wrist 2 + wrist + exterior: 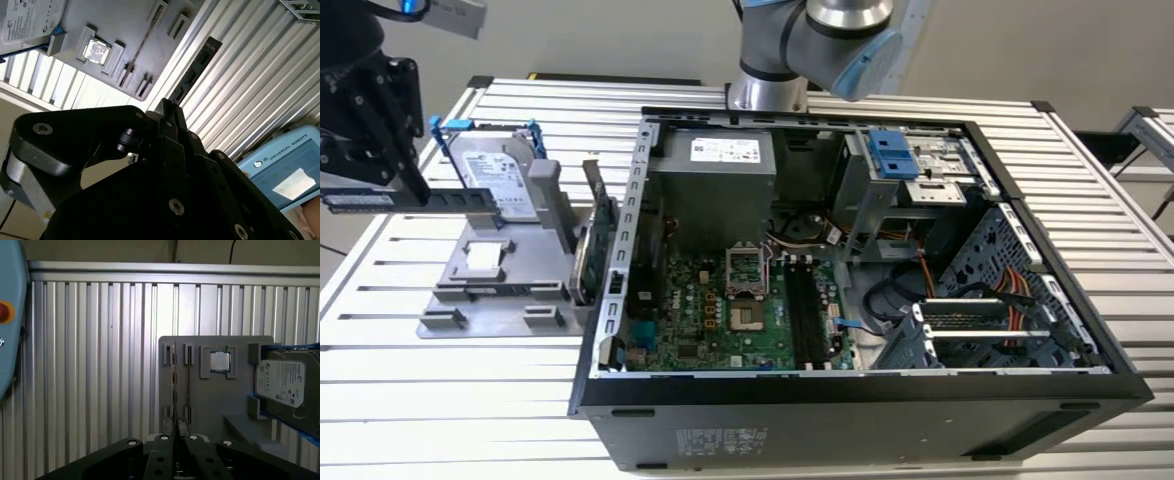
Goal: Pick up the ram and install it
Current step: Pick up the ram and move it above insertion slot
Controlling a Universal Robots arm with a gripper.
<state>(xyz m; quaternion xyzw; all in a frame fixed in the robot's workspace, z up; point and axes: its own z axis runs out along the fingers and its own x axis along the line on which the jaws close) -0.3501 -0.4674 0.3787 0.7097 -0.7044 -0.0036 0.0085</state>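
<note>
Exterior view had the gripper point(414, 195) at its left edge, above the slatted aluminium table point(454, 400). Its black fingers point(403, 150) were pinched tight on the ram point(454, 198). I saw the stick held roughly level in the air, bluish-green at one end and dark along the rest. In that view it crossed in front of the silver hard drive point(494, 170) in its blue bracket. Below it sat the grey holder plate point(494, 290). A green expansion card point(594, 240) stood on edge between that plate and the open computer case point(854, 400). Inside the case the motherboard point(720, 310) lay exposed, well apart from the ram, with its long memory slots point(807, 310) running beside the processor socket.

From the first wrist view I looked along the stick. The gripper point(175, 437) had both jaws closed together on the ram point(174, 390), which showed edge-on as a very thin line. Beyond it were the holder plate point(210, 405), a square processor chip point(219, 361) seated in its recess, and the hard drive point(287, 382). I could not tell from this view whether the ram's far end touched the plate.

The second wrist view showed the gripper point(167, 107) with the dark ram point(192, 75) jutting from its tips over the table slats point(250, 75), just beside the plate point(125, 25). A light-blue teach pendant point(285, 170) lay on the table nearby.
</note>
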